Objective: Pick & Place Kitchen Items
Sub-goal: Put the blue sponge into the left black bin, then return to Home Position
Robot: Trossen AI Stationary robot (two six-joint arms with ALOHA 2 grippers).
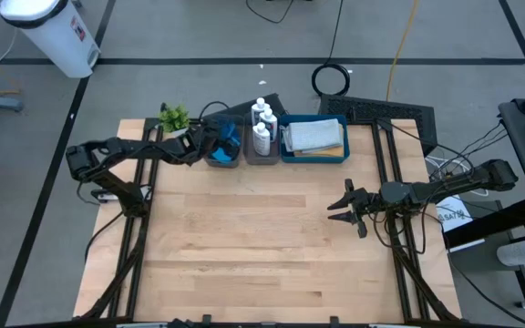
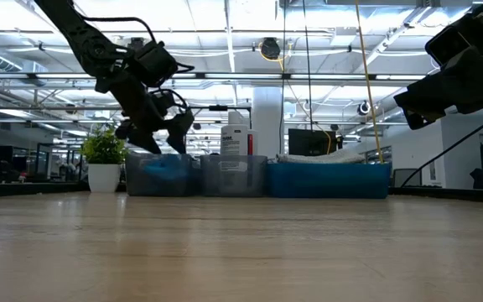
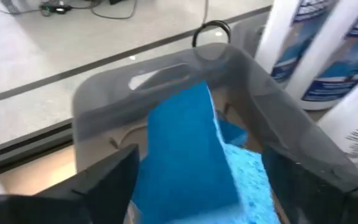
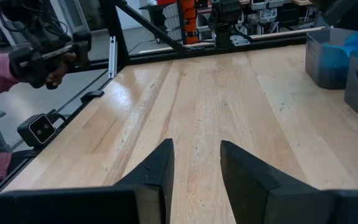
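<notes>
The left gripper (image 1: 215, 143) hangs released over the grey tray (image 1: 223, 160), above a blue sponge (image 3: 188, 155). The right gripper (image 1: 340, 206) hovers empty, fingers apart, above the worktop (image 1: 244, 246).

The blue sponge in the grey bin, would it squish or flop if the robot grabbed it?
Probably squishy: the blue sponge has a rough, porous-looking torn edge. It likely weighs little, since it leans on edge in the grey bin without sagging. Its rough surface should not slip much in the open left pincer around it.
</notes>
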